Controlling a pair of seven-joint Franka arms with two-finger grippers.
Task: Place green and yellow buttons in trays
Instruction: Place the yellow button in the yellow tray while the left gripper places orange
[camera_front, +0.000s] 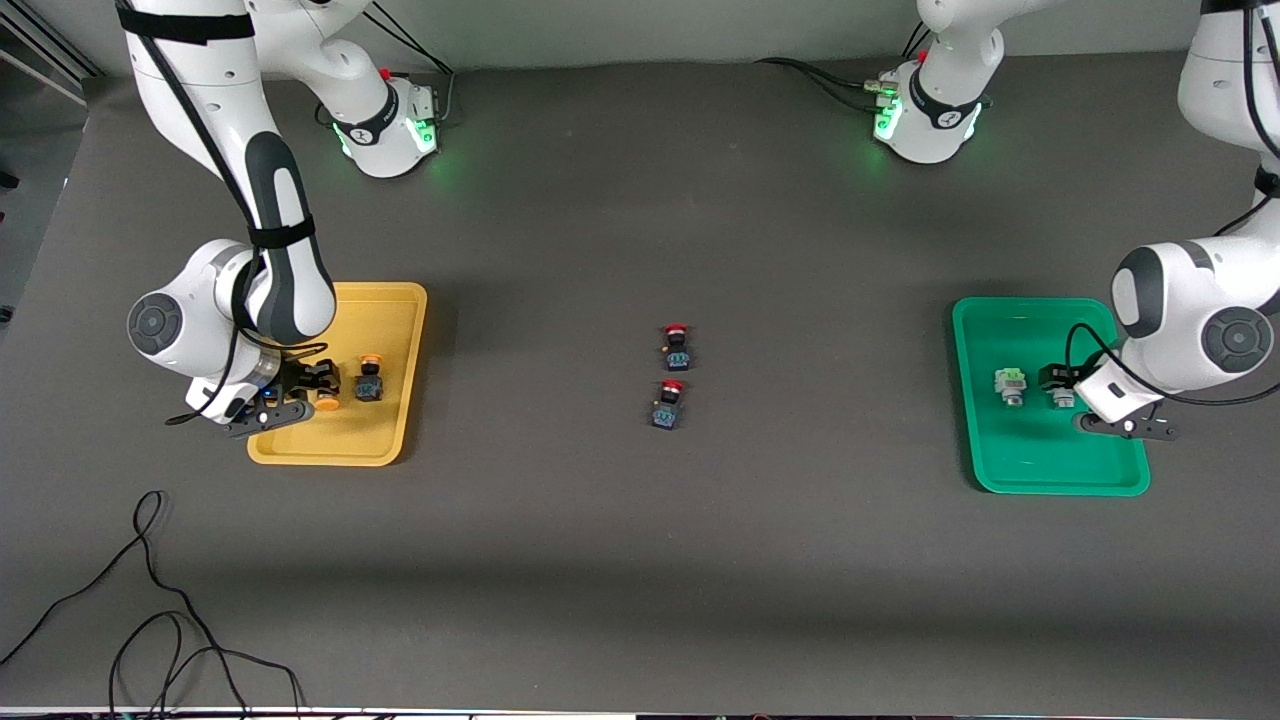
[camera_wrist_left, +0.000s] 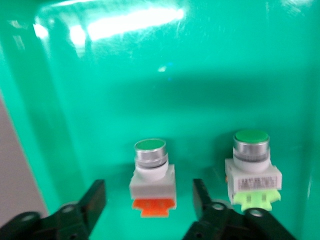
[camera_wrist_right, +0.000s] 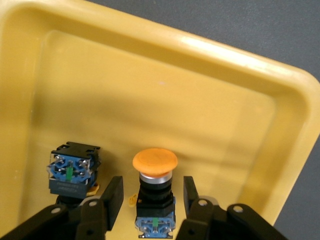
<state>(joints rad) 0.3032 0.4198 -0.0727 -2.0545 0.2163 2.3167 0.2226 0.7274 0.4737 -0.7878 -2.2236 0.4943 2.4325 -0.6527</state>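
four small push-button switches are lying in the trays. two orange-capped ones with black-and-blue bodies are sitting in the yellow tray (camera_front: 395, 300) at the right arm's end of the bench (camera_front: 640, 560), and two green-capped, white-bodied ones are sitting in the green tray (camera_front: 1040, 480) at the left arm's end. two red-capped buttons (camera_front: 672, 375) are waiting mid-bench and, i judge, are not yours to move.

you are probably handling light, rigid plastic here. the round caps and metal collars are looking slick and domed, so you are better off taking each switch by the flat sides of its square body, where the fingers can sit flush. the trays are looking glossy, so expect a nudged switch to slide or tip.

your right gripper (camera_wrist_right: 148, 197) is sitting low in the yellow tray with its fingers apart, straddling one orange-capped switch (camera_wrist_right: 154, 192); gaps are showing on both sides, so nothing is being squeezed. the second orange-capped switch (camera_wrist_right: 72, 170) is lying just beside one finger.

your left gripper (camera_wrist_left: 150, 200) is down in the green tray, fingers likewise spread around the switch with the orange base (camera_wrist_left: 151, 177) and clear of it. the switch with the pale green base (camera_wrist_left: 251, 167) is standing just outside one finger.
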